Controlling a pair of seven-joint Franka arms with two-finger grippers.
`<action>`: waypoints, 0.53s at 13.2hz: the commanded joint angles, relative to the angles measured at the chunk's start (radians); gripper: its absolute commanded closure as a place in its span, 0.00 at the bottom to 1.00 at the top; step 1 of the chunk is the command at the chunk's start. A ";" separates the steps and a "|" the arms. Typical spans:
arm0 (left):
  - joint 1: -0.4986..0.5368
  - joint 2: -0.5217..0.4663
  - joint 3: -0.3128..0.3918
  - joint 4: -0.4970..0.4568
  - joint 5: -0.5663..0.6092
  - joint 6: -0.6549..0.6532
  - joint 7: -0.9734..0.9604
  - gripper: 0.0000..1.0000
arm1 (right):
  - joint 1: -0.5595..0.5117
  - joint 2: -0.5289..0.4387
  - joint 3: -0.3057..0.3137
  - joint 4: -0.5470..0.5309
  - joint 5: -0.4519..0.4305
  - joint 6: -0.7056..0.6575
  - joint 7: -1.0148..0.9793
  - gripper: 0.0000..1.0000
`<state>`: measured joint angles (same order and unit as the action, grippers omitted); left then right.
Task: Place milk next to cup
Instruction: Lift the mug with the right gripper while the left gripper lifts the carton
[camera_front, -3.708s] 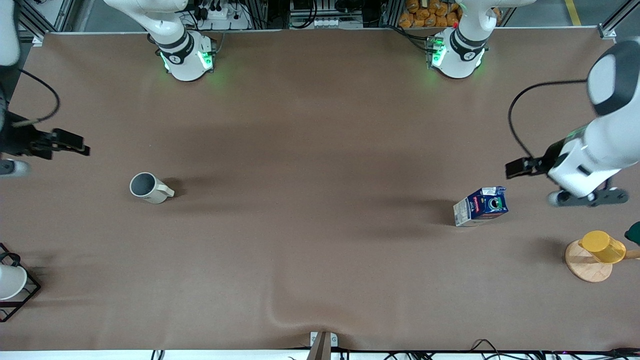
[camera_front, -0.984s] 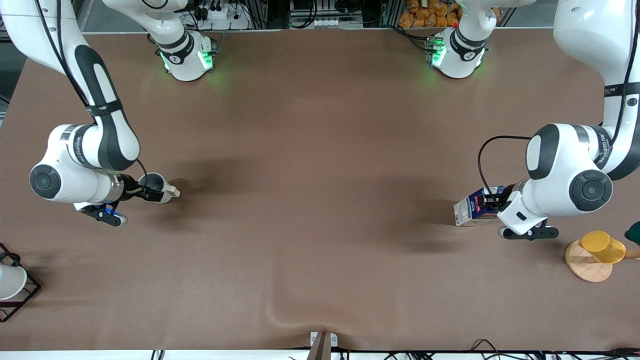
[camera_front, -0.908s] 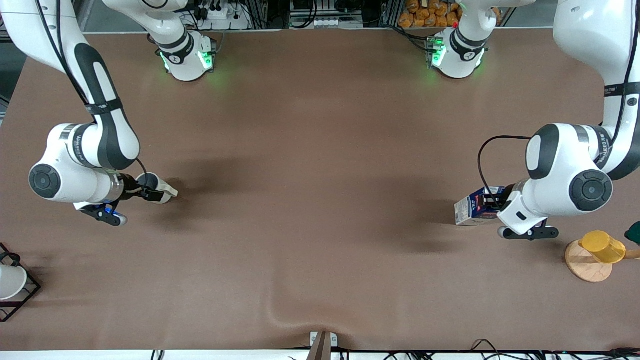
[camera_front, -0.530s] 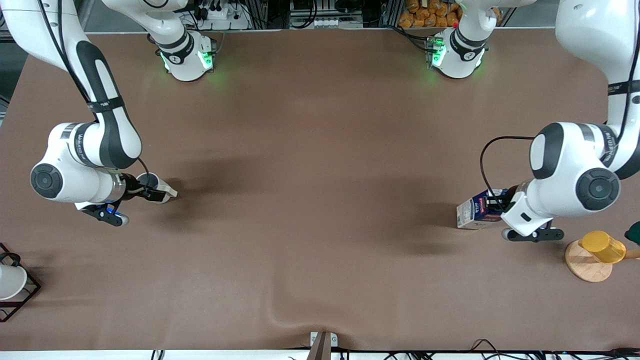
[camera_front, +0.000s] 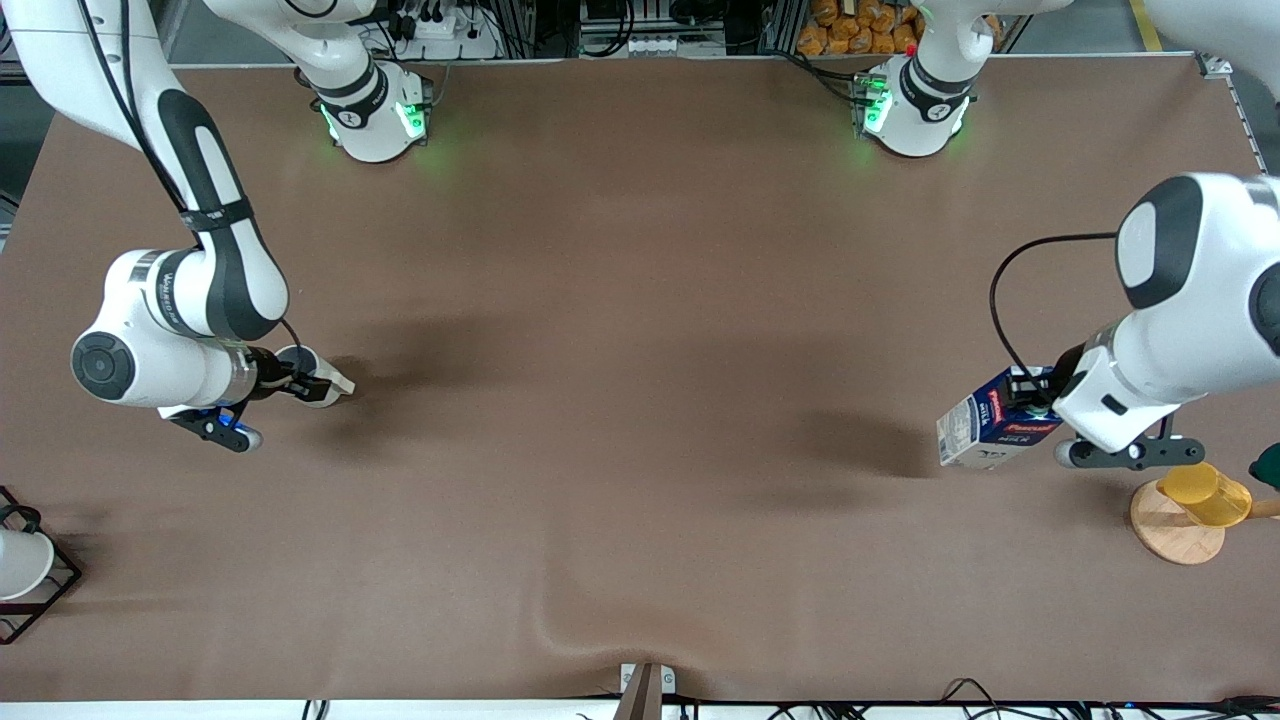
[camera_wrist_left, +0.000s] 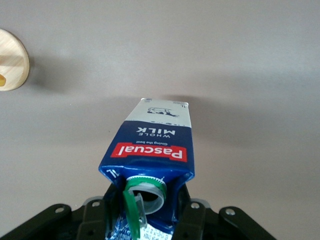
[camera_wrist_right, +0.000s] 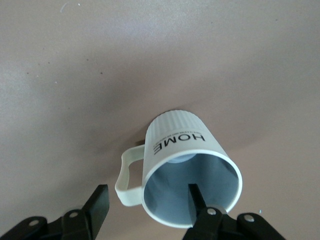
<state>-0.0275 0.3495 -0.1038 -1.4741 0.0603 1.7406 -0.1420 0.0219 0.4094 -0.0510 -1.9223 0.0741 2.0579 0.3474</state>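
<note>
**Milk carton aloft in the left claw, cup not yet pinched by the right**

The left claw (camera_front: 1030, 400) pinches the milk (camera_front: 990, 432) at its gabled top, one finger on each side of the green cap (camera_wrist_left: 145, 192); the carton hangs tilted above the brown surface (camera_front: 640, 300) near the left arm's end, its white lower part pointing away from the claw, its shadow lying apart from it on the surface; the red label band reads "Pascual" in the left wrist view; a yellow cup (camera_front: 1205, 493) on a round wooden disc (camera_front: 1175, 525) sits close by, nearer the front camera than the carton.

The right claw (camera_front: 300, 385) is closing around the wall of the cup (camera_wrist_right: 187, 170) at the right arm's end; one finger (camera_wrist_right: 196, 200) sits inside the grey interior, the other (camera_wrist_right: 97, 202) outside just past the handle (camera_wrist_right: 127, 175); the cream mug, marked "HOME", tilts away from the claw, and whether its base touches the surface cannot be told; the cup and the milk are well apart.
</note>
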 joint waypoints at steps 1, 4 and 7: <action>0.001 -0.047 -0.023 -0.008 0.015 -0.042 -0.005 0.88 | -0.013 0.017 -0.001 -0.004 -0.016 0.036 0.004 0.57; 0.001 -0.079 -0.028 -0.006 0.009 -0.062 -0.005 0.86 | -0.007 0.015 -0.001 -0.010 -0.016 0.036 0.007 0.58; -0.002 -0.080 -0.031 0.003 0.001 -0.062 -0.007 0.86 | 0.007 0.009 -0.001 -0.020 -0.016 0.031 0.007 0.79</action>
<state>-0.0286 0.2827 -0.1278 -1.4728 0.0603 1.6913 -0.1420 0.0205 0.4291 -0.0549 -1.9273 0.0715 2.0866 0.3463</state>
